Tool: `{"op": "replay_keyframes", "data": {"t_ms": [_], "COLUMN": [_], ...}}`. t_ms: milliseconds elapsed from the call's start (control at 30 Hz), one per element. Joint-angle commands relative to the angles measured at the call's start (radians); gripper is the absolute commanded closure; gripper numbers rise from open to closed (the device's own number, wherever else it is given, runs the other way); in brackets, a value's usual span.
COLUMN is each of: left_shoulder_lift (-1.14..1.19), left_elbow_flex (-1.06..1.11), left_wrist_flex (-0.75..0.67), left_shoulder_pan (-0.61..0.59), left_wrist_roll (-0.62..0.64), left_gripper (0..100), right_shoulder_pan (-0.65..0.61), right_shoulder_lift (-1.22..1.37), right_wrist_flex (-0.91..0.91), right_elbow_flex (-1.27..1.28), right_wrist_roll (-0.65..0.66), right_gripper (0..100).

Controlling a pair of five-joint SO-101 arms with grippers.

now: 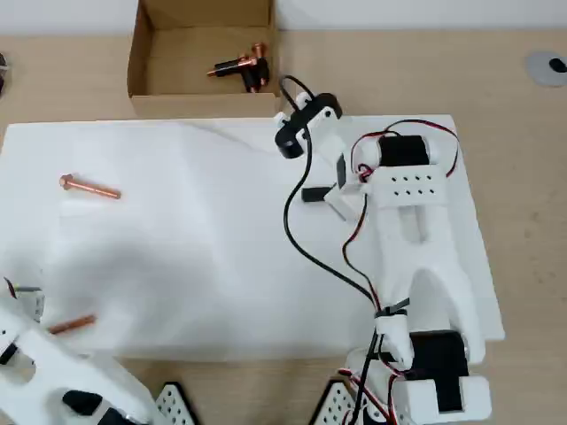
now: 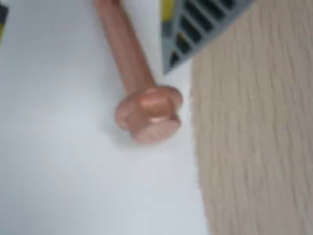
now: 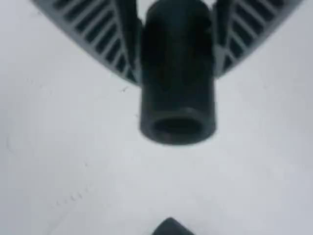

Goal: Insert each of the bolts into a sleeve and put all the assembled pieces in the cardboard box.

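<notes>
My right gripper (image 3: 177,44) is shut on a black sleeve (image 3: 177,93), held just above the white mat; in the high view the sleeve (image 1: 313,194) is mostly hidden by the right gripper (image 1: 335,200) near the mat's middle right. A copper bolt (image 2: 146,110) lies on the mat between my left gripper's (image 2: 83,29) open fingers, close to the ribbed finger (image 2: 195,24). That bolt (image 1: 73,325) sits at the mat's near left corner by the left arm (image 1: 44,367). A second bolt (image 1: 89,187) lies farther back on the left. The cardboard box (image 1: 142,53) holds assembled pieces (image 1: 241,66).
The white mat (image 1: 204,248) covers most of the wooden table (image 1: 523,177); its edge runs right beside the left bolt's head. A small dark object (image 3: 168,228) lies on the mat ahead of the held sleeve. A grey disc (image 1: 545,67) sits at the far right.
</notes>
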Motion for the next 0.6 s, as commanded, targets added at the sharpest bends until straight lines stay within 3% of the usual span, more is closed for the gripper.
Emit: {"op": "replay_keyframes", "data": {"t_ms": [0, 300, 567], "left_shoulder_lift": [-0.024, -0.022, -0.015], "left_elbow_flex": [-0.002, 0.06, 0.058], "left_wrist_flex": [-0.021, -0.083, -0.084], "left_shoulder_pan": [-0.041, -0.077, -0.038], "left_wrist_roll": [-0.035, -0.061, -0.043], "left_gripper": [76, 76, 76], "right_shoulder_pan": [-0.015, -0.015, -0.015], "right_shoulder_lift": [-0.044, -0.044, -0.044], "right_wrist_flex": [0.005, 0.005, 0.005], "right_elbow_flex": [-0.002, -0.002, -0.002], "right_wrist_roll": [-0.002, -0.002, -0.003], "right_gripper": [98.8, 98.8, 98.8]}}
